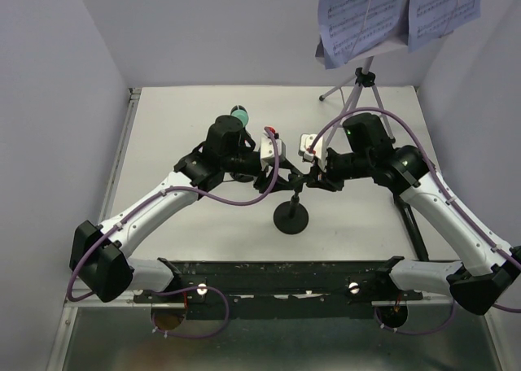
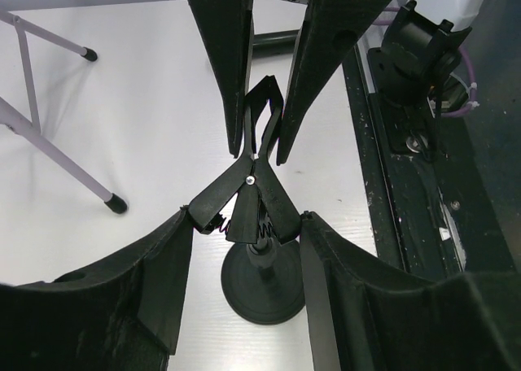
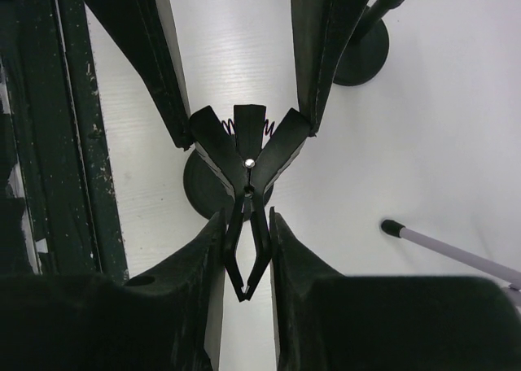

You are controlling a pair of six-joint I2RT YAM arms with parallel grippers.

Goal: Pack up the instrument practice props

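Note:
A black mic holder stands on its round base [image 1: 291, 219] at the table's middle, with its spring clip [image 1: 294, 178] on top. Both grippers meet at that clip. My left gripper [image 2: 246, 217] has a finger against each spread handle wing [image 2: 203, 202]. My right gripper [image 3: 247, 220] is shut on the clip's two closed prongs [image 3: 246, 253], one finger touching each side. A mint-green microphone [image 1: 240, 112] shows behind the left arm. A second holder's base [image 3: 362, 60] sits on its near side. The lilac tripod music rack [image 1: 358, 90] stands at the back right and carries sheet-music pages [image 1: 366, 13].
The tripod's legs [image 2: 61, 155] spread over the table to the right of the holder, and one foot [image 3: 392, 225] lies close to my right gripper. A black rail [image 1: 285, 275] runs along the near edge. White walls close in the left, right and back.

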